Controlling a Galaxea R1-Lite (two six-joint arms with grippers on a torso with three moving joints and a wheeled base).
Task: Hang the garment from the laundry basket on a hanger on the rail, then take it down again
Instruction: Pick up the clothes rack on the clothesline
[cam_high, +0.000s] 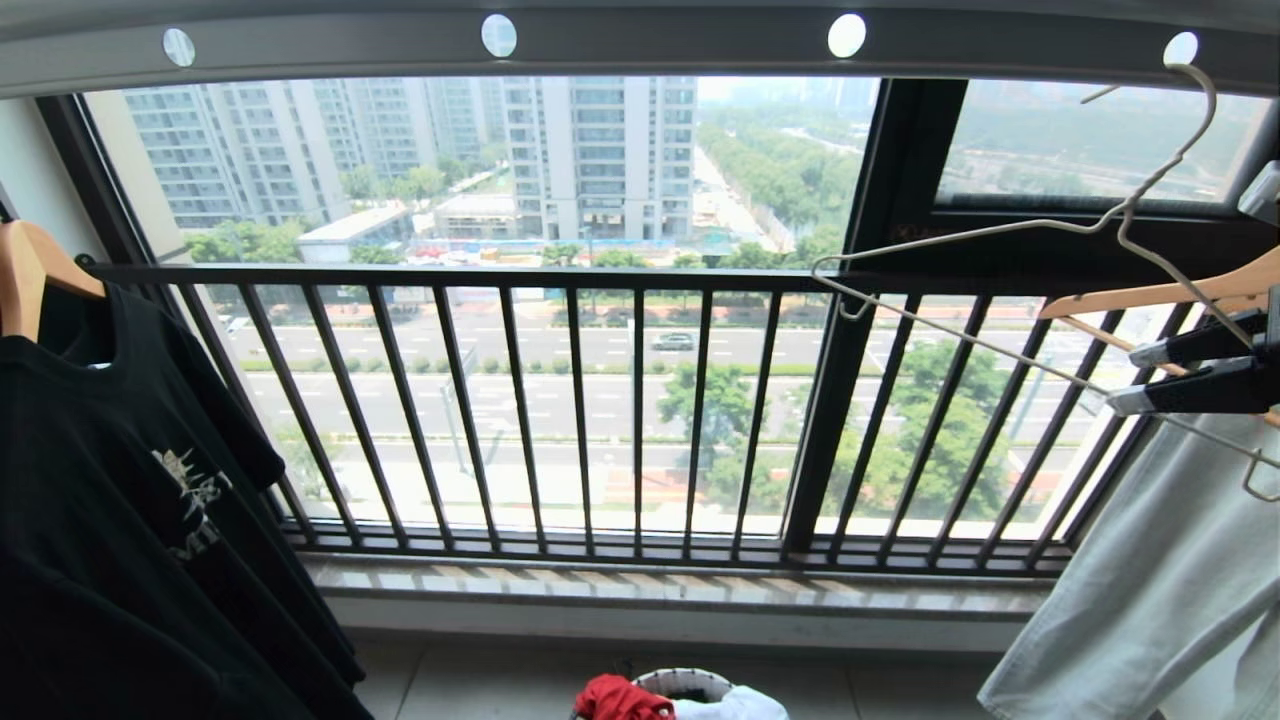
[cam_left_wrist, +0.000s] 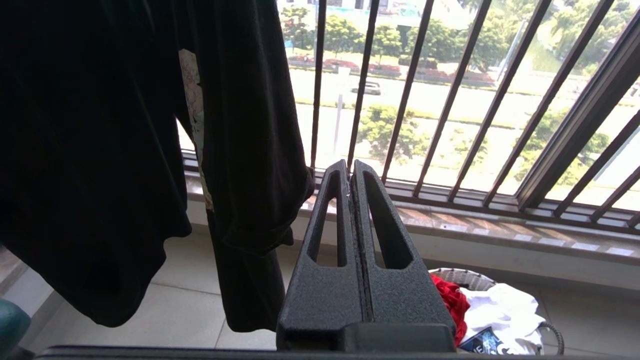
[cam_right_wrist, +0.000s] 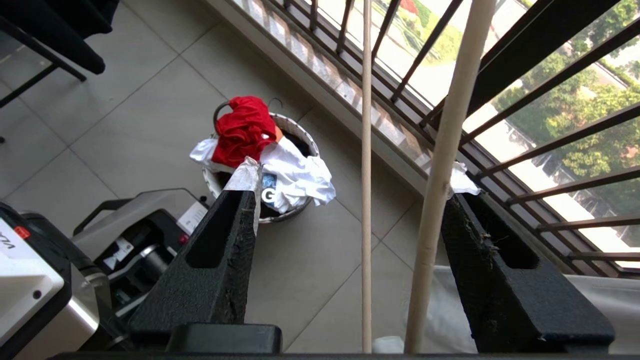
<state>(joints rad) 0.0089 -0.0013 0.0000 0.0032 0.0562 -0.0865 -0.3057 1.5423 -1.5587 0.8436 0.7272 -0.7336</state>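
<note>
Thin off-white wire, the hanger looks light and springy; I'd grip its lower bar, which runs between my right pincer's spread fingers. Far below lies the garment, soft and limp. Left pincer is clenched, empty.

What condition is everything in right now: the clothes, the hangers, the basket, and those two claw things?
Red T-shirt: crumpled in the laundry basket, not hung.
White cloth: draped over the basket's rim.
Wire hanger: bare, hooked on the rail, tilted.
Black T-shirt: hanging on a wooden hanger.
Pale garment: hanging on another wooden hanger.
Left gripper: shut, empty.
Right gripper: open around both hangers' bars.
</note>
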